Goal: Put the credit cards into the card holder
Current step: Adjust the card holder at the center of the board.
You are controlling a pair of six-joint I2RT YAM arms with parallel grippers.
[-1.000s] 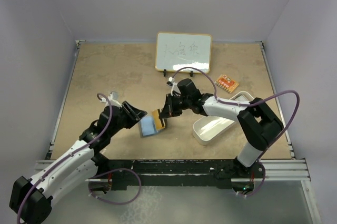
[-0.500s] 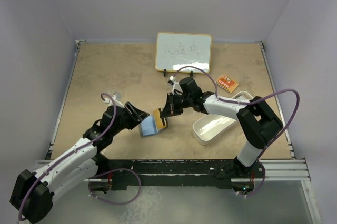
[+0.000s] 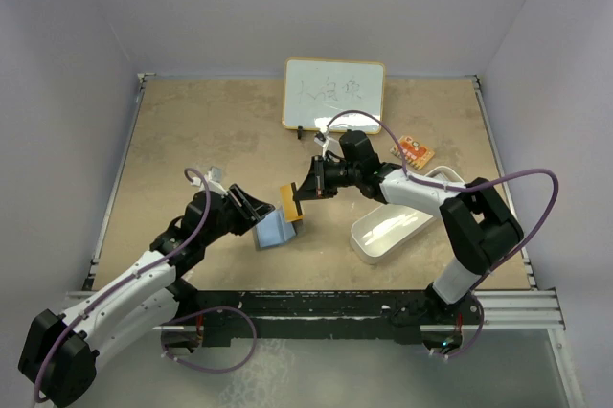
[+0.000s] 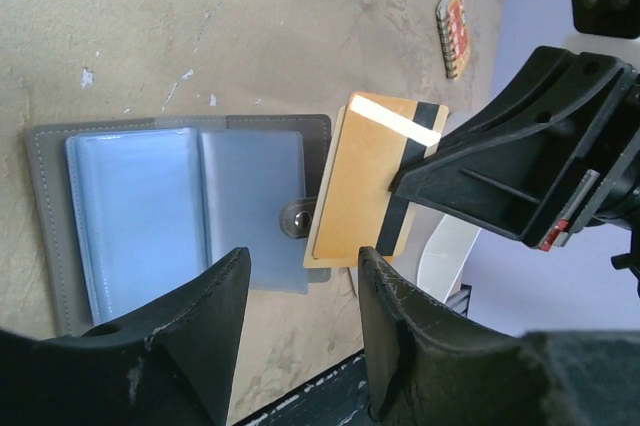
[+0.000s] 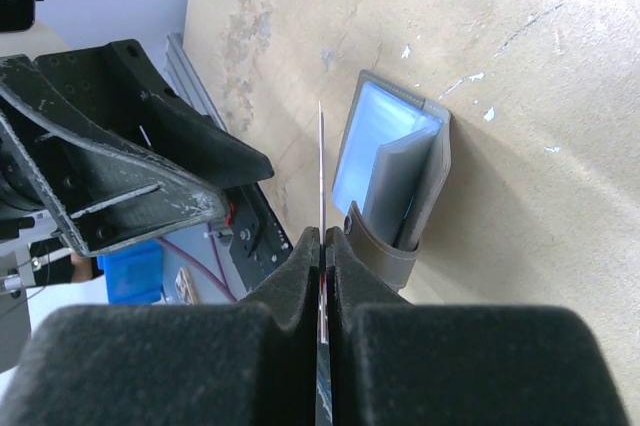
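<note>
The card holder sits part open on the bench, its right side raised, near the front and between the two arms. Its grey border frames light-blue clear sleeves, and the snap tab sits at its right edge. The right gripper is pressed together on the orange-gold card, pinching it across the black stripe. It holds the card on edge, just beside the holder's snap side, and in the left wrist view the card overlaps that edge. The left gripper hangs over the holder's near edge with its fingers spread and nothing between them. A white tray sits to the right, with a whiteboard standing at the back.
</note>
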